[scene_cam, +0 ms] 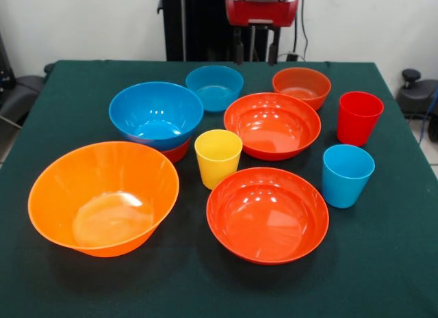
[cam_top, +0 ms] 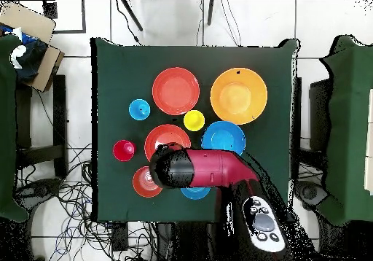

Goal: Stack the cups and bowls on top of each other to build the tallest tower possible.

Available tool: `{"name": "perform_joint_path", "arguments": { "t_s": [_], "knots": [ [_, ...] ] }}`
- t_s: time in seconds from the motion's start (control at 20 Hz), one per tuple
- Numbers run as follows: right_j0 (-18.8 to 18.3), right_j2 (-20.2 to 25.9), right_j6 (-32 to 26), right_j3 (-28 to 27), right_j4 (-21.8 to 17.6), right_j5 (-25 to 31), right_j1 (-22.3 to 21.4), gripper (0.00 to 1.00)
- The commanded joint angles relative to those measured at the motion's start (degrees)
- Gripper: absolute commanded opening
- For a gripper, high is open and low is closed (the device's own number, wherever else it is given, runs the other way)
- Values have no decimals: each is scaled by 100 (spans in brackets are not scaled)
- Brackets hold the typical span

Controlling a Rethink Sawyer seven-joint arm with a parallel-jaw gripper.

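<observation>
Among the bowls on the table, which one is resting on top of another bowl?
The large blue bowl: it sits on a small red-orange bowl whose edge peeks out beneath it. Every other bowl stands directly on the table.

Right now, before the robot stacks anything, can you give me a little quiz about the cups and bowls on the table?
1. True or false: the yellow cup stands upside down.
2. Which bowl is the biggest? A) the small blue bowl B) the orange bowl C) the small red-orange bowl
3. How many cups stand on the green table?

Key:
1. False. It stands with its open end up.
2. B.
3. Three: the yellow cup, the light blue cup and the red cup.
</observation>
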Motion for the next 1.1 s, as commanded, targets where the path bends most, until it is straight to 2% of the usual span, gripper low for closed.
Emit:
{"name": "perform_joint_path", "arguments": {
  "t_s": [0.05, 0.4, 0.75, 1.1],
  "knots": [
    [-152, 452, 8, -227, 8, 297, 228, 100],
    [-239, 578, -263, -572, 32, 861, 69, 100],
    [-354, 708, -413, -756, 19, 1135, -29, 100],
    [-535, 799, -722, -1555, -70, 2003, 260, 100]
  ]
}}
